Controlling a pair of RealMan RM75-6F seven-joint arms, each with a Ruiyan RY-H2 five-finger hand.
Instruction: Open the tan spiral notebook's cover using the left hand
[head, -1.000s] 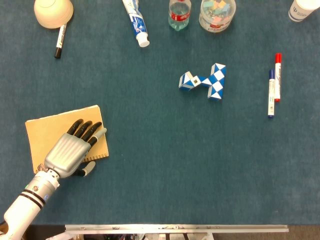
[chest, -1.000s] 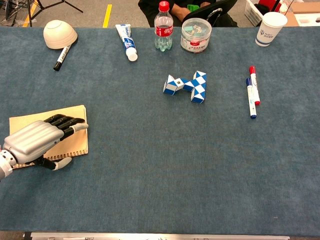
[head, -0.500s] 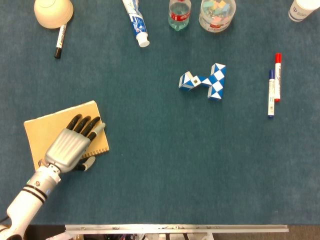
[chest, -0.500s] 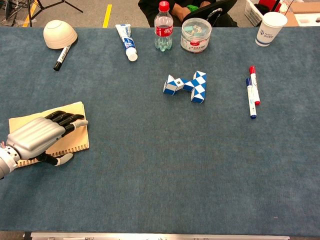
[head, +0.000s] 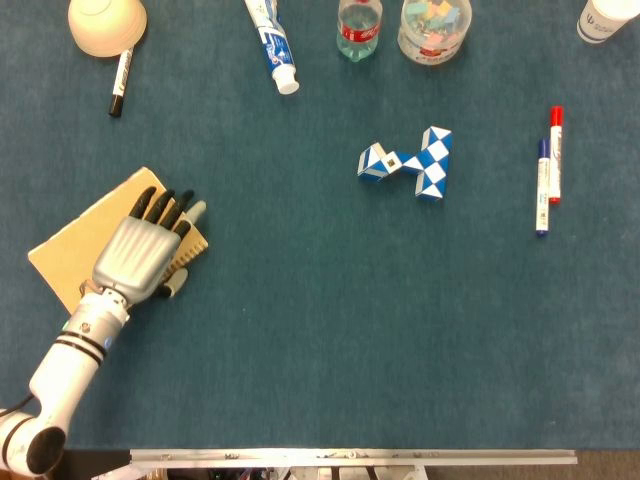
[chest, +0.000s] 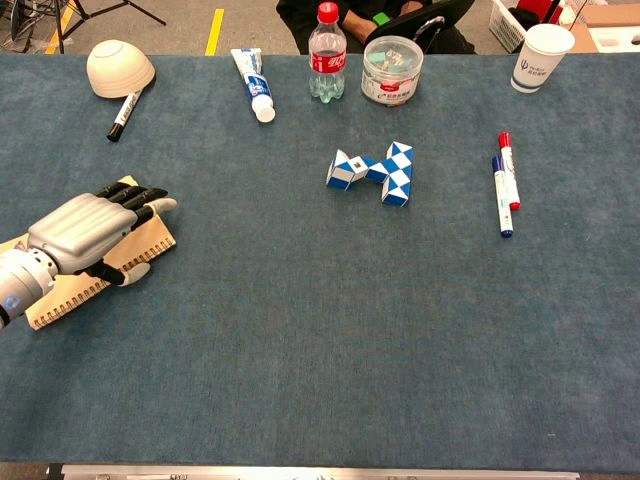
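A dark teal felt-covered table fills both views, with bystanders' clutter along its far edge. Near the robot's left, the tan spiral notebook lies closed and flat on the felt, skewed so its long axis runs diagonally, from the near-left corner up toward the far-right. Its wire spiral binding runs along the edge nearest the robot, so the cover would have to swing toward that edge.

The left hand, silver-backed with black fingers, lies palm down on the notebook's right end. Its fingers are extended and held loosely together over the far-right corner, their tips reaching past the edge, while the thumb hangs beside the spiral edge. Nothing appears pinched; the hand seems to rest on the cover rather than hold it. The right hand is not visible in either view.

The step in hand looks like turning the notebook on the table. The next move likely calls for hooking fingertips under the free edge opposite the spiral, then lifting without dragging the whole book.
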